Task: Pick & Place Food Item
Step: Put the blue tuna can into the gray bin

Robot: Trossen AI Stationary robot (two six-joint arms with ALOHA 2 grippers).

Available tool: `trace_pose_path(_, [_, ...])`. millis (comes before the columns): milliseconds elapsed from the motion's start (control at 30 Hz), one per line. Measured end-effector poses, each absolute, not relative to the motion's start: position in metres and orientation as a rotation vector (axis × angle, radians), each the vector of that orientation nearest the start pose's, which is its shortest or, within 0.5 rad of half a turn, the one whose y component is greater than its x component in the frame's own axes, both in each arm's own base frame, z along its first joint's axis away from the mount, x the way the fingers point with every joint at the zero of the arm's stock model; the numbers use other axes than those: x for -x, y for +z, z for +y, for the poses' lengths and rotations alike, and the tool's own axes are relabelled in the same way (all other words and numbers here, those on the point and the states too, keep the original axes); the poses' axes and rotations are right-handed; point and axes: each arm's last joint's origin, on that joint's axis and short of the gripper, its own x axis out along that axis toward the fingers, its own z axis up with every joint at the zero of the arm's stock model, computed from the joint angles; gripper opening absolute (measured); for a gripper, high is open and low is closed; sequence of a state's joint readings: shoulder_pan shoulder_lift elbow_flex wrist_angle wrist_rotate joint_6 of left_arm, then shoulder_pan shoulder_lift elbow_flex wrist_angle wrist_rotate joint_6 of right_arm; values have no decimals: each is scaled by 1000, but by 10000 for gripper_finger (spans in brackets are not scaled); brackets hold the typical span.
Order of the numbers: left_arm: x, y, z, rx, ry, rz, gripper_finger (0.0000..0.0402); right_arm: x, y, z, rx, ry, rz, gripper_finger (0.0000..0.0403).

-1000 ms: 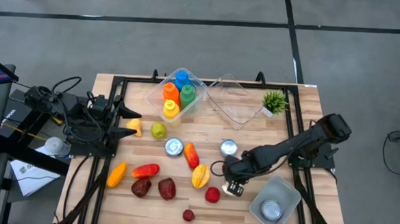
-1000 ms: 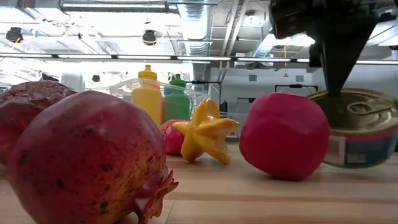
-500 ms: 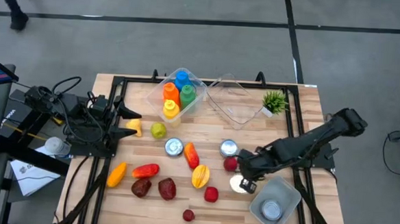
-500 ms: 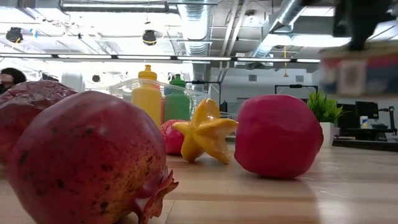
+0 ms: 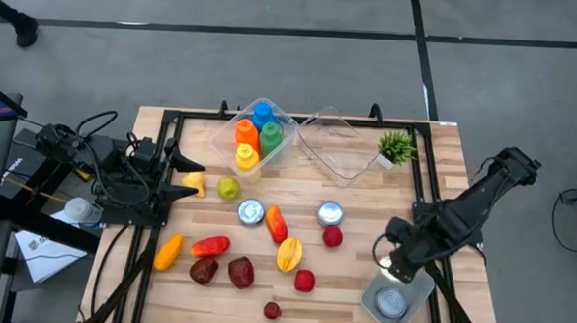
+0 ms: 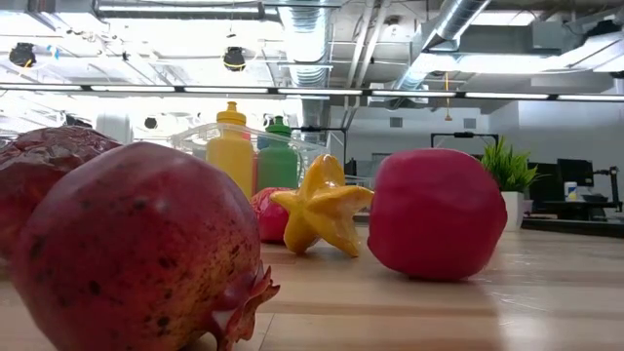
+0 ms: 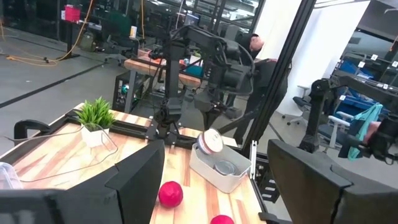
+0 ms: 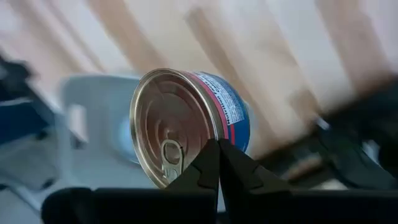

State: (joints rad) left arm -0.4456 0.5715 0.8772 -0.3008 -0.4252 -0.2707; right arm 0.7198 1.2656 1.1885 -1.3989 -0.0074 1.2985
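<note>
Can (image 8: 186,124) hangs from the right gripper (image 8: 217,163), whose fingers are pinched tight together on the rim beside the pull-tab. The lid faces the wrist camera, so the can's short axis lies roughly level and it dangles on edge.

High view: right gripper (image 5: 394,266) sits at the far edge of the grey bin (image 5: 412,304), the can showing as a bright spot just inboard of the bin wall. Bin lies directly below the can; one can (image 5: 391,302) is already inside it. Judgement: the drop needs a short carry farther over the bin so the hanging can clears the wall and lands beside the one inside, not on the rim.

Nearby, all to the left and out of the path: red ball (image 5: 332,237), third can (image 5: 329,214), starfruit (image 5: 289,253). Nothing stands between can and bin.

Left gripper (image 7: 211,180) waits at the tabletop's (image 5: 366,195) far left edge, fingers spread, holding nothing. Right arm is clearly the nearer one.

Risk: a rim pinch is thin, so the can may swing or slip.
</note>
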Motion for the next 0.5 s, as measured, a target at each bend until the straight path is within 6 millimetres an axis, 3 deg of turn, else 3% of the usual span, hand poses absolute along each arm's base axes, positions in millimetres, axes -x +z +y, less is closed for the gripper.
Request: trace_pose_path(500, [-102, 378, -36, 274, -20, -3, 273, -141, 249, 157, -485, -479, 1586, 0])
